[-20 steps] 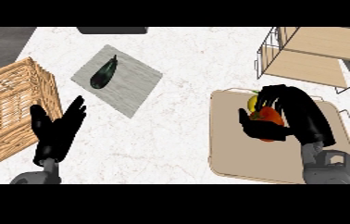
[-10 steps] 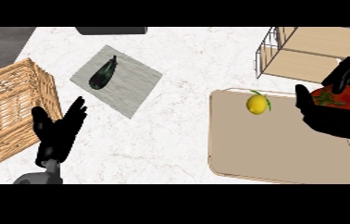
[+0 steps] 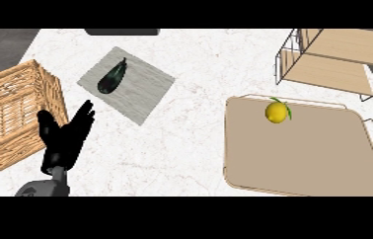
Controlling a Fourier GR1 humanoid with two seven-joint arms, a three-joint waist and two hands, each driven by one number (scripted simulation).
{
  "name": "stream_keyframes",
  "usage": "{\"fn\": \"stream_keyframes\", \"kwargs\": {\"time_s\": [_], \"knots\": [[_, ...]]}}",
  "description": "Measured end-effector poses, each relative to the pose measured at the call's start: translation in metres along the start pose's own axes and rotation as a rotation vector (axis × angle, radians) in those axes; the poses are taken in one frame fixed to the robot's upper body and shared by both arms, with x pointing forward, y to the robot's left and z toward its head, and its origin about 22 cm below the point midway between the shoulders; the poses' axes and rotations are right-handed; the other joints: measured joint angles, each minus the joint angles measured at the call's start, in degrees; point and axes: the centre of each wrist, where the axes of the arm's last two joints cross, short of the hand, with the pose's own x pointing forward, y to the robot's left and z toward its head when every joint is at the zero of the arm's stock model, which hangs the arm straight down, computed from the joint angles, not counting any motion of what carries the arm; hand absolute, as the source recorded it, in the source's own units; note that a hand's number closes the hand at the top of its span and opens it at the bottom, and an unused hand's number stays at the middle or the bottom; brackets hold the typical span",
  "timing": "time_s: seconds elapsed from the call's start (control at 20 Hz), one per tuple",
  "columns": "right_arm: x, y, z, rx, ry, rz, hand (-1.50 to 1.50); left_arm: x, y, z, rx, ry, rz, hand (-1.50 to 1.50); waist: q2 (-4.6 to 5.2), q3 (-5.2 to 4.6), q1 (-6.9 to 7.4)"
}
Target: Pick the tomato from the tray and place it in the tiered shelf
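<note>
The right hand and the tomato show nowhere in the head view now — half a second ago that hand sat at the 3 o'clock edge, curled round the red tomato, so whether the tomato has reached the shelf cannot be told. The tan tray [image 3: 291, 154] at 4 o'clock holds only a lemon [image 3: 276, 111] with a green leaf, lying near its far edge, just where it lay before. The tiered shelf [image 3: 328, 60] stands at 2 o'clock; its visible boards carry nothing red. At 8 o'clock the left hand [image 3: 65, 137] rests with fingers spread and upright, unchanged, just beside the wicker basket [image 3: 22, 109]. An eggplant [image 3: 112, 77] lies on a grey cutting board [image 3: 138, 95] at 10 o'clock — neither has moved.
</note>
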Motion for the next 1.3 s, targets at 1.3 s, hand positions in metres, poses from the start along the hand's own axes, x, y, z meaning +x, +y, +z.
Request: {"fn": "stream_keyframes", "kwargs": {"time_s": [1.3], "knots": [[-0.059,-0.022,-0.144,0.031,0.065,0.108,1.5,0.001,-0.002,-0.002,-0.022,-0.012,-0.003,0.0,0.44,0.02,1.06]]}}
